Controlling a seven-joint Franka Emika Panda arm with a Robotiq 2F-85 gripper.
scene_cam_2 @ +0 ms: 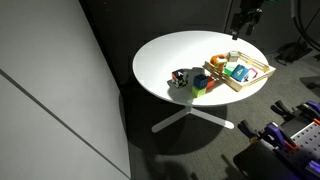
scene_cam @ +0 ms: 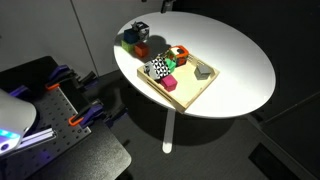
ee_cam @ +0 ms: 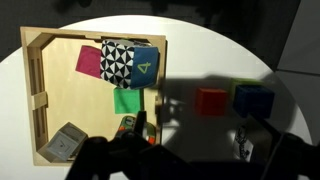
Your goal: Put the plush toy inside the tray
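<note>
The light-wood tray (ee_cam: 72, 100) lies on the round white table and shows in both exterior views (scene_cam: 196, 90) (scene_cam_2: 258, 76). The plush toy (ee_cam: 128, 128), a small red-orange lump, lies at the tray's edge near the green piece, and my finger partly hides it. It also shows in an exterior view (scene_cam: 178, 52). My gripper (ee_cam: 190, 135) is open and empty. It hangs above the table beside the tray, its dark fingers either side of a shadowed bare patch. It shows high above the table in an exterior view (scene_cam_2: 245, 15).
In the tray are a pink cube (ee_cam: 90, 60), a black-and-white patterned block (ee_cam: 118, 60) with a blue face marked 4 (ee_cam: 146, 62), a green piece (ee_cam: 127, 100) and a grey object (ee_cam: 65, 145). A red cube (ee_cam: 210, 100) and a blue cube (ee_cam: 253, 100) stand on the table outside it.
</note>
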